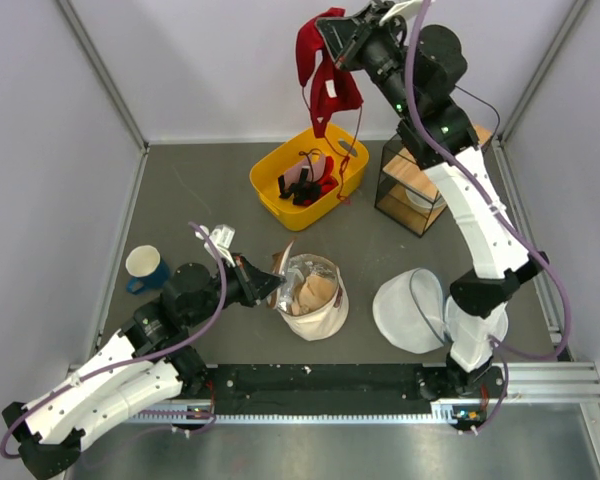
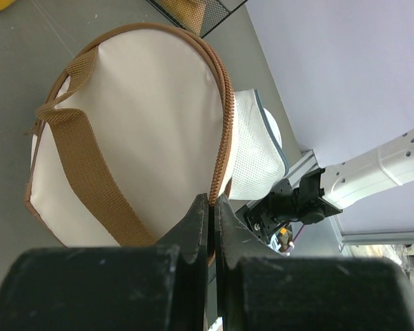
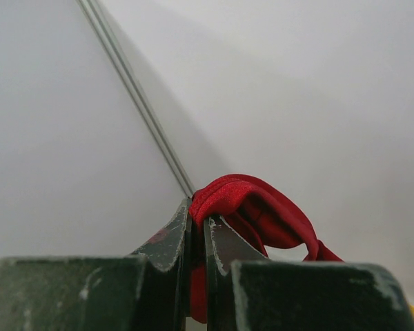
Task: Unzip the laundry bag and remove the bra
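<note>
The cream canvas laundry bag (image 1: 315, 300) stands open at the table's middle, its silvery lining and some contents showing. My left gripper (image 1: 265, 283) is shut on the bag's brown zipper band (image 2: 224, 148) at its left rim; the brown strap (image 2: 90, 165) crosses the cream lid. My right gripper (image 1: 332, 35) is raised high at the back and is shut on a red bra (image 1: 325, 75), which hangs above the yellow bin. In the right wrist view the red bra (image 3: 255, 207) is pinched between the fingers.
A yellow bin (image 1: 270, 195) with dark and red items sits at the back centre. A black wire-frame box (image 1: 412, 195) stands to its right. A white mesh pouch (image 1: 410, 310) lies right of the bag. A blue and white cup (image 1: 145, 268) stands at left.
</note>
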Controlling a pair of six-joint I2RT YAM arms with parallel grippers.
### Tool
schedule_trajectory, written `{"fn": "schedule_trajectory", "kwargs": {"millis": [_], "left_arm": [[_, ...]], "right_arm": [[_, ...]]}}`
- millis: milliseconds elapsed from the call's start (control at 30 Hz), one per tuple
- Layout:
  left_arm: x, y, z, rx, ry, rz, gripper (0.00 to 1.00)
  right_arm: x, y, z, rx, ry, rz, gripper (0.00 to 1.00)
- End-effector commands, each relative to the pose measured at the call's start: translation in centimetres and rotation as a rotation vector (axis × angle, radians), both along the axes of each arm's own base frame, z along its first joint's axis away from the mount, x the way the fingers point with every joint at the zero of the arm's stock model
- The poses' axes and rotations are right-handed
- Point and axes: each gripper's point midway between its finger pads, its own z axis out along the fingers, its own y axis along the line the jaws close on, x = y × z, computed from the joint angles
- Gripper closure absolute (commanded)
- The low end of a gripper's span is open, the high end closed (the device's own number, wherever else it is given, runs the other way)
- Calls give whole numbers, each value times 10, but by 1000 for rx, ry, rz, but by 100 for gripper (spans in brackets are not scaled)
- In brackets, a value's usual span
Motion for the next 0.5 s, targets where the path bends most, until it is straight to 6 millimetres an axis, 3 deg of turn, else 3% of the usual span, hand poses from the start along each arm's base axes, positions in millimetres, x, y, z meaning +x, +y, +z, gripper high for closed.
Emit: {"fn": "schedule_trajectory", "kwargs": {"millis": [0,200,333,467], "left_arm": [[3,1,2,4,-14,10,100],[4,-1,0,10,0,11,100],[5,-2,1,12,2,11,100],[6,-2,3,7,-1,13,100]], "right_arm": [[10,-6,21,44,-87,3,100],[45,2,-4,50,-45,14,100],[43,-1,12,84,-85,33,100],[26,-9,31,100,-133,37,100]]}}
